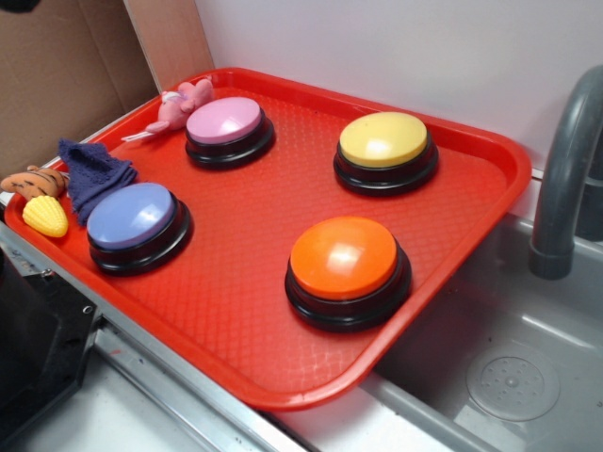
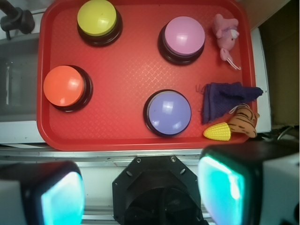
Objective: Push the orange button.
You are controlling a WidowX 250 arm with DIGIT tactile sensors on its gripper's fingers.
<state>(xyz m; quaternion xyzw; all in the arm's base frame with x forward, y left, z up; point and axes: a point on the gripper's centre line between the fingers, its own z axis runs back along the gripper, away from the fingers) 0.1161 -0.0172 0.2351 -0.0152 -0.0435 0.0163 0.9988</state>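
The orange button, a glossy dome on a black base, sits at the near right of the red tray in the exterior view and at the tray's left in the wrist view. My gripper hangs high above the tray's front edge, well off the button. Its two teal-padded fingers stand wide apart with nothing between them. The gripper does not show in the exterior view.
On the tray also stand a yellow button, a pink button and a blue-violet button. A pink plush, a blue cloth, a toy corn and a striped plush lie along one edge. A sink with faucet is beside it.
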